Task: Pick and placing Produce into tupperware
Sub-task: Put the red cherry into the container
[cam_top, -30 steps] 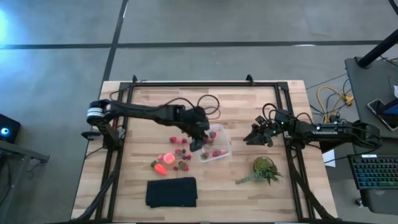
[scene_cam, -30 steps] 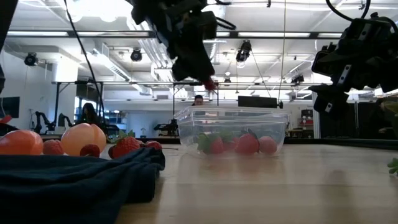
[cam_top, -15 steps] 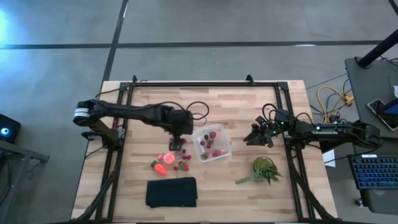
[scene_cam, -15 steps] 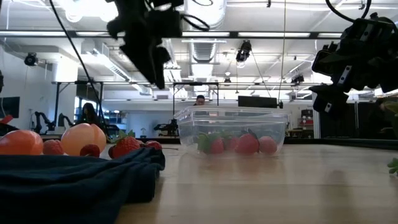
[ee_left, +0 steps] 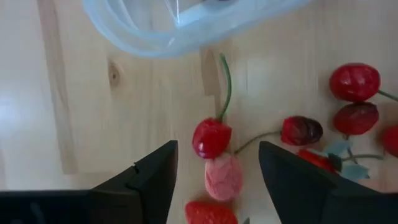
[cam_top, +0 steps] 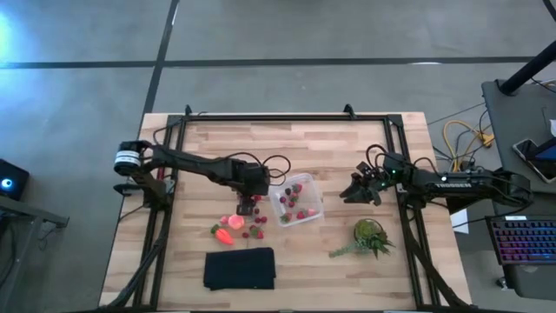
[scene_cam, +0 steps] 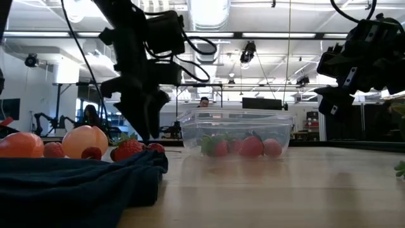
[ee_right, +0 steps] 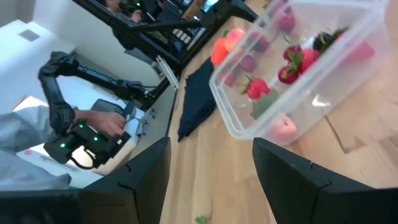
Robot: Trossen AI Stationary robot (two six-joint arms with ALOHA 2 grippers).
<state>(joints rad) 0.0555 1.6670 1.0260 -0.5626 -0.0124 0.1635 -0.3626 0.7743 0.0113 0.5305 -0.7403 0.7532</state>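
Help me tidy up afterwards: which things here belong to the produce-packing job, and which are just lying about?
Job:
loose produce
tupperware, some produce inside
left gripper, fingers open above the loose pieces

Lying about:
black mat
leafy plant
right gripper, waiting

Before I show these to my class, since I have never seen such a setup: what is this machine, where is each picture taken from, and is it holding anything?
It is a robot with two dark arms at a wooden table, each ending in a two-finger claw. One picture looks straight down, one looks level across the tabletop, and two come from cameras on the wrists. The left claw is open and empty, low over loose produce beside the clear tupperware, which already holds several red pieces. The right claw waits open and empty, off to the tupperware's other side. Also on the table: a black cloth and a green leafy plant.
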